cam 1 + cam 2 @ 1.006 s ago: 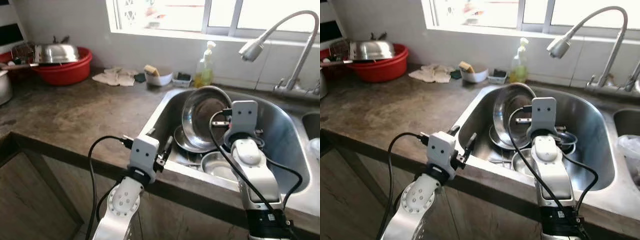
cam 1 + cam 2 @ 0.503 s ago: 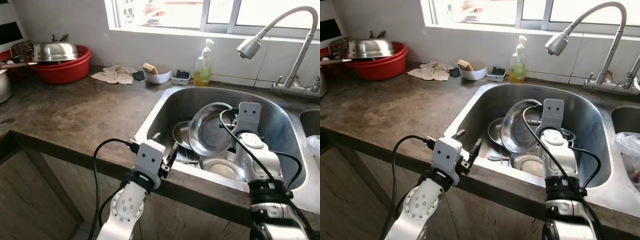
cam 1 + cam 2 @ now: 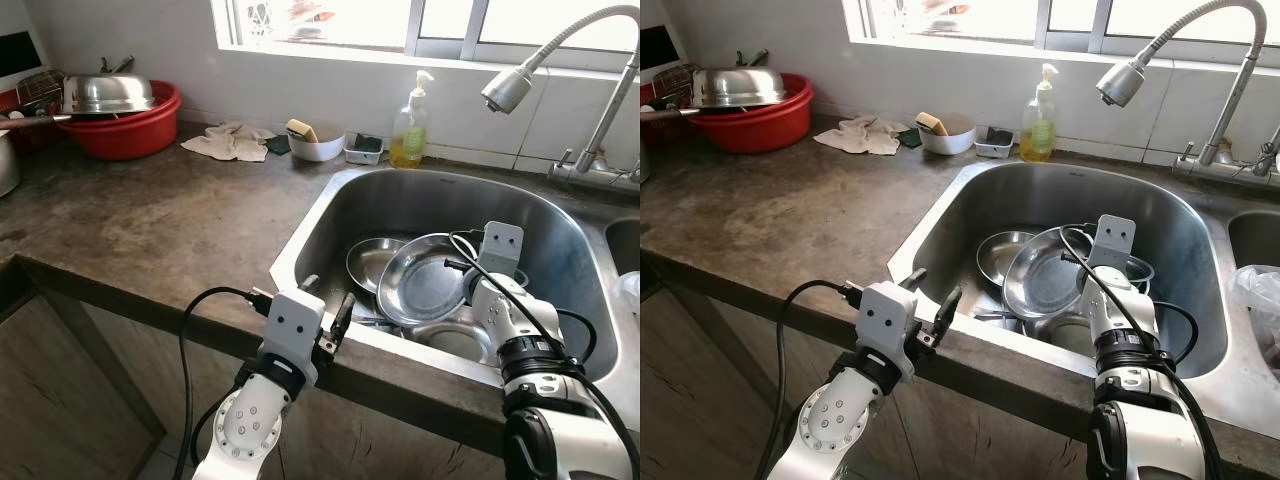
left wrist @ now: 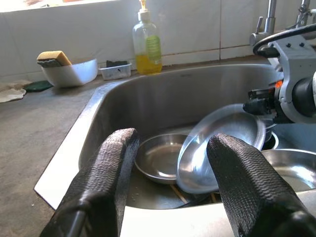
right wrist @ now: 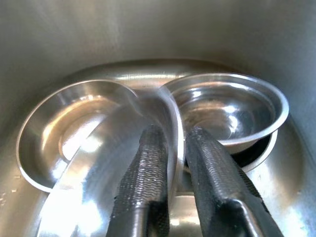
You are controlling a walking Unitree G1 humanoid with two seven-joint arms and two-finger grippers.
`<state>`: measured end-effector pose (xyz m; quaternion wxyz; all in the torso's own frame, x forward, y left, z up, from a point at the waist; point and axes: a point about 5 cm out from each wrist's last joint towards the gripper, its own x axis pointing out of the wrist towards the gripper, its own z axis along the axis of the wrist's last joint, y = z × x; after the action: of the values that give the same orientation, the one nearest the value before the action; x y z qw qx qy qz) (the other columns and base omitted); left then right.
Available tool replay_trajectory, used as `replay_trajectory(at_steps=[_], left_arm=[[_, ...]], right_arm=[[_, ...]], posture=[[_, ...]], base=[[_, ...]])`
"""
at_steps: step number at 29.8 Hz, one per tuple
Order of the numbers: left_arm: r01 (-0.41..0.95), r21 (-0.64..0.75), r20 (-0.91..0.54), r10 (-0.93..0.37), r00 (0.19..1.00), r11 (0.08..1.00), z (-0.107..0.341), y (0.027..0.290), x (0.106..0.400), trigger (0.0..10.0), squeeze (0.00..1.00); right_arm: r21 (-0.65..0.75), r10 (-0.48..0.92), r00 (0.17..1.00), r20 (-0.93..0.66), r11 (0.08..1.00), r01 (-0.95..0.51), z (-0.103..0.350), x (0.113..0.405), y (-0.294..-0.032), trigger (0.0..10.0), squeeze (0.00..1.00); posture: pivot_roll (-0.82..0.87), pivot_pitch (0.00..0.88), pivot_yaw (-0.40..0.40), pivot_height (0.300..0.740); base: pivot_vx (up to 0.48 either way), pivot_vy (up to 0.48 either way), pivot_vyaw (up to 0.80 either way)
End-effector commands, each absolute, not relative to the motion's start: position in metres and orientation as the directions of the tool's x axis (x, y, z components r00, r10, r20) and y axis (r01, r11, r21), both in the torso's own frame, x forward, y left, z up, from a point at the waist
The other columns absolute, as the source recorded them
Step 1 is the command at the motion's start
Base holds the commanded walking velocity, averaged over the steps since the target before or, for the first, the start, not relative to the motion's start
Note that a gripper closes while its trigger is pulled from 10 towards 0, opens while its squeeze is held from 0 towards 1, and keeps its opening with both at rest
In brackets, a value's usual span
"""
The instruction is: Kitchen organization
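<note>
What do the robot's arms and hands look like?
Both arms are white and black with round joints and loopy black cables. Each wrist has a pale grey box. The left hand and right hand each have two long black fingers with bumpy, textured pads.

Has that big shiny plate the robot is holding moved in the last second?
Yes. The right gripper, shut on the steel plate, has lowered it from upright near the sink's rim to tilted low over the other dishes.

red basin (image 3: 125, 135) | soap bottle (image 3: 408, 140) | cloth (image 3: 232, 143) | faucet (image 3: 560, 60)
</note>
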<state>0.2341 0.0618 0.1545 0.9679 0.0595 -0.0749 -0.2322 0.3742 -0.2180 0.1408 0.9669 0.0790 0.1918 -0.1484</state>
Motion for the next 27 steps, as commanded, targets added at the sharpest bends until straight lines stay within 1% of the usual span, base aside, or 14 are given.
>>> replay_trajectory(at_steps=[1,10,11,12,18,19,21,23,25,26,27], left_arm=[[0.440,0.154,0.130,-0.459,0.879,0.885,0.159,0.063,0.235,10.0,0.00],[0.439,0.159,0.133,-0.459,0.878,0.885,0.160,0.061,0.242,10.0,0.00],[0.439,0.159,0.134,-0.460,0.878,0.884,0.160,0.061,0.242,10.0,0.00],[0.439,0.160,0.134,-0.460,0.878,0.884,0.160,0.061,0.244,10.0,0.00],[0.437,0.162,0.135,-0.459,0.878,0.885,0.160,0.061,0.247,10.0,0.00],[0.436,0.163,0.136,-0.458,0.879,0.885,0.160,0.061,0.247,10.0,0.00],[0.434,0.163,0.138,-0.456,0.879,0.886,0.160,0.063,0.249,10.0,0.00],[0.432,0.166,0.139,-0.455,0.880,0.887,0.160,0.064,0.251,10.0,0.00],[0.431,0.166,0.140,-0.454,0.880,0.887,0.160,0.065,0.251,10.0,0.00],[0.431,0.167,0.141,-0.454,0.880,0.887,0.160,0.065,0.251,10.0,0.00],[0.431,0.167,0.141,-0.454,0.880,0.887,0.160,0.065,0.251,10.0,0.00]], right_arm=[[0.113,-0.250,0.897,-0.365,0.944,0.309,0.149,0.378,-0.216,10.0,1.00],[0.109,-0.262,0.930,-0.257,0.948,0.298,0.168,0.378,-0.214,10.0,1.00],[0.101,-0.269,0.935,-0.232,0.949,0.298,0.171,0.376,-0.214,10.0,0.22],[0.096,-0.269,0.940,-0.211,0.951,0.294,0.175,0.373,-0.212,10.0,0.00],[0.061,-0.282,0.944,-0.174,0.953,0.296,0.183,0.364,-0.206,10.0,0.00],[0.081,-0.286,0.947,-0.148,0.950,0.300,0.187,0.360,-0.203,10.0,0.00],[0.140,-0.237,0.970,-0.050,0.960,0.242,0.199,0.351,-0.198,10.0,0.00],[0.112,-0.179,0.983,0.038,0.978,0.174,0.208,0.338,-0.190,10.0,0.00],[0.092,-0.178,0.982,0.065,0.981,0.172,0.208,0.333,-0.189,10.0,0.00],[0.027,-0.190,0.976,0.106,0.982,0.188,0.208,0.323,-0.187,10.0,0.00],[0.027,-0.190,0.976,0.106,0.982,0.188,0.208,0.323,-0.187,10.0,0.00]], posture=[[0.04,0.044,-0.033,0.740],[0.03,0.030,-0.025,0.740],[0.03,0.027,-0.023,0.740],[0.03,0.021,-0.024,0.740],[0.02,0.013,-0.017,0.740],[0.02,0.009,-0.015,0.740],[0.02,0.005,-0.010,0.740],[0.01,0.000,-0.007,0.740],[0.01,0.000,-0.006,0.740],[0.00,0.000,-0.005,0.740],[0.00,0.000,-0.005,0.740]], base=[[0.000,0.000,0.00],[0.000,0.000,0.00],[0.000,0.000,0.00],[0.000,0.000,0.00],[0.000,0.000,0.00],[0.000,0.000,0.00],[0.000,0.000,0.00],[0.000,0.000,0.00],[0.000,0.000,0.00],[0.000,0.000,0.00],[0.000,0.000,0.00]])
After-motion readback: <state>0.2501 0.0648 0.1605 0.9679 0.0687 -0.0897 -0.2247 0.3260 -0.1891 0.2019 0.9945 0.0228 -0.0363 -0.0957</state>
